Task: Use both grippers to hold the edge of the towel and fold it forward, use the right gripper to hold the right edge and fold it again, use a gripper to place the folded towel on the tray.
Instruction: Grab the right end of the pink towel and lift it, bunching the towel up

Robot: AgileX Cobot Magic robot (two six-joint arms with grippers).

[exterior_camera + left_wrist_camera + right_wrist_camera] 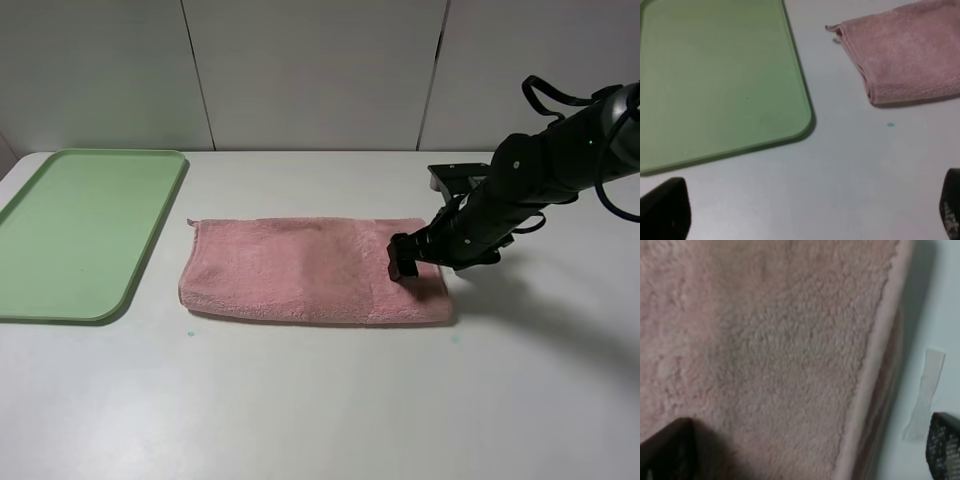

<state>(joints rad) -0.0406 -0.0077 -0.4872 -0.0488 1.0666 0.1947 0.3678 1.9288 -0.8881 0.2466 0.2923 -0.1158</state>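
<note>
Exterior high view: the black right arm slants down from the desk's right edge, its right gripper (403,262) low over the right end of the fluffy pink terry towel (300,275), which lies folded mid-desk. Its fingers are spread wide astride the stitched hem (867,390), gripping nothing. The left gripper (807,212), equally wide and empty, hovers over the white desk (320,400) beside the light green plastic tray (80,225) at the left edge.
</note>
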